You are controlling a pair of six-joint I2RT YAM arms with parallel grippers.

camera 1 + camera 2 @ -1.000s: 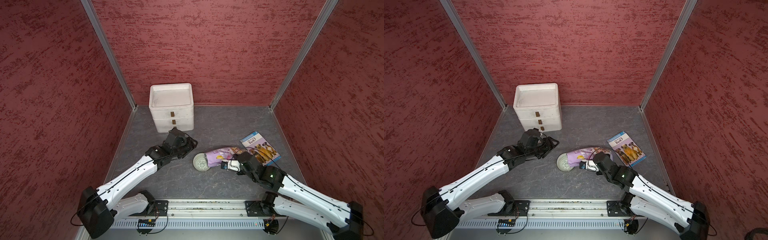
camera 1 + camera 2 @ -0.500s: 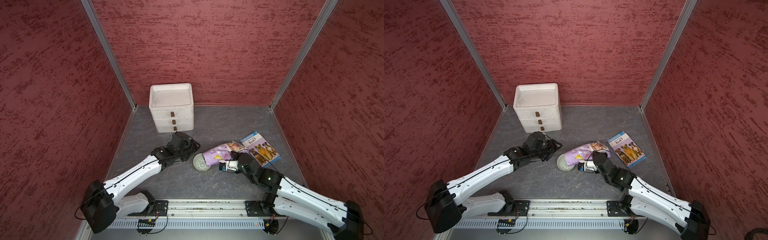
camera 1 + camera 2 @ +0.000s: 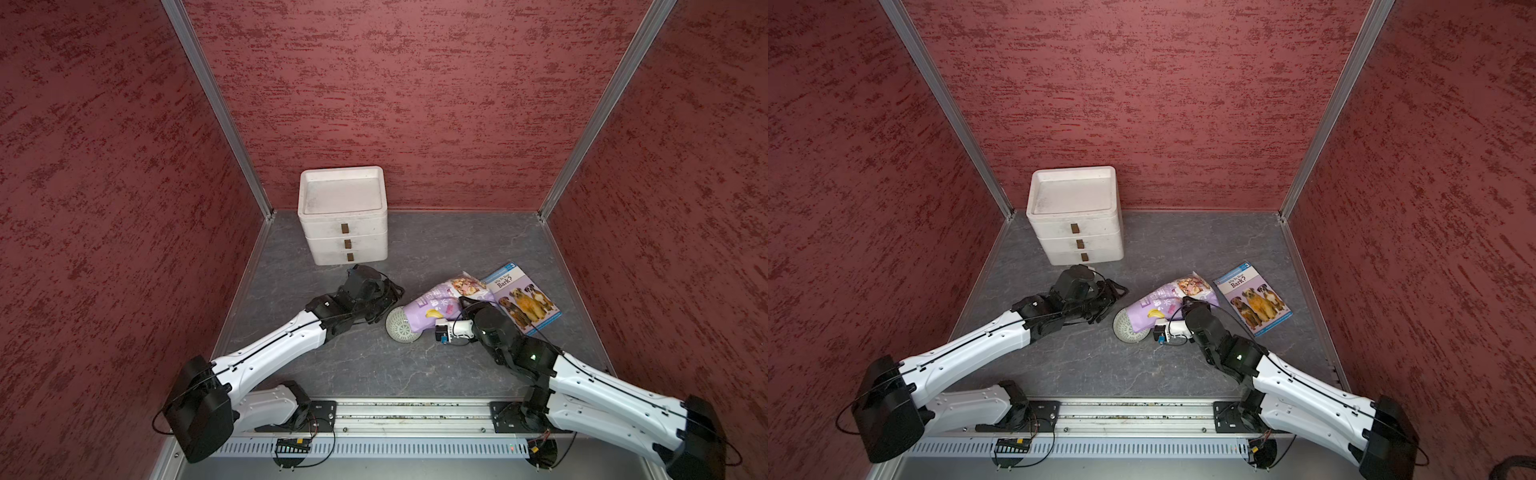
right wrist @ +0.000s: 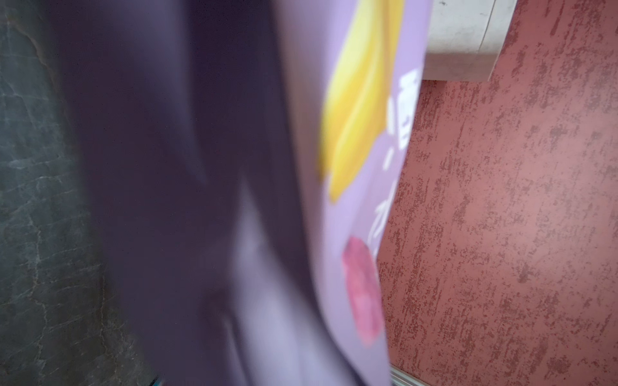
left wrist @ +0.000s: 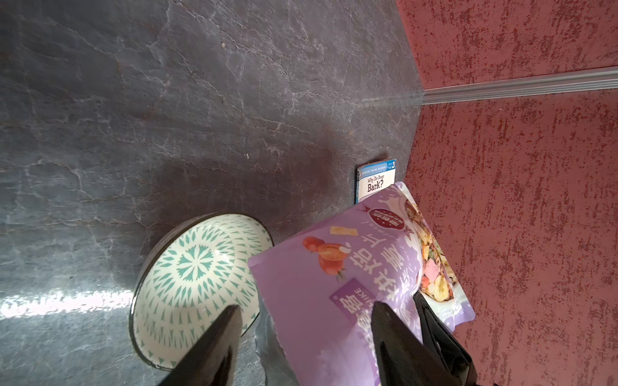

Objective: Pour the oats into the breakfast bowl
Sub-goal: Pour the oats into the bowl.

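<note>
the white drawer box (image 3: 343, 232) is standing at the back left of the grey table (image 3: 374, 365), against the rear wall and well apart from both claws. my left claw (image 5: 306, 305) is hovering just left of the bowl (image 3: 399, 329), near it but apart. its jaws are standing spread with nothing between them, so i am recording it as released. the bowl is sitting upright near the middle of the table, its green-patterned inside showing in the left wrist view. the purple oats pouch (image 3: 432, 300) is tilting over the bowl. its lower end is overlapping the bowl's right rim in both top views, and its other end, printed with a food photo, is rising toward the book. i cannot tell whether pouch and rim are touching. the oats themselves are hidden in every view. my right claw (image 5: 424, 305) is clenching on the pouch's edge near the photo end, its black fingers (image 5: 434, 334) pinching the film. the right wrist view is showing purple film up close. the blue dog book (image 3: 521, 299) is lying flat at the right, just beside the pouch's upper end.
</note>
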